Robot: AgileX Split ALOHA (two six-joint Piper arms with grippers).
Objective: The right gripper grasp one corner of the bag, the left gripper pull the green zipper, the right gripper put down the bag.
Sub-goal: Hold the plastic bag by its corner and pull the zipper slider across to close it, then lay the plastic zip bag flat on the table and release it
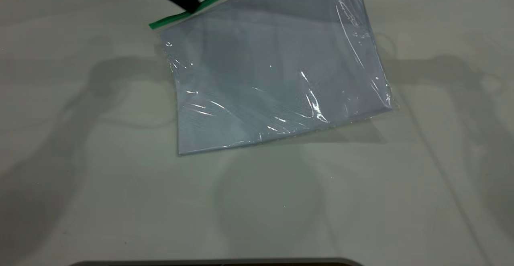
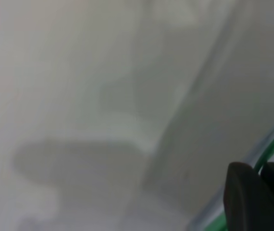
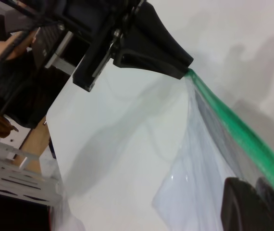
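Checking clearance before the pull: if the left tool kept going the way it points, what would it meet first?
The left tool already sits at the green zipper, so probably the bag just behind; depth is unclear.

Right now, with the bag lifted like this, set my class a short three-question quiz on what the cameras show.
1. True or false: the bag lies flat on the table.
2. Which gripper is at the green zipper in the exterior view? A) left B) right
3. Fill in: the bag's lower edge rests on the ____.

Key: 1 false, its zipper edge is raised. 2 A, the left gripper; the right gripper holds the zipper edge in the right wrist view. 3 table.
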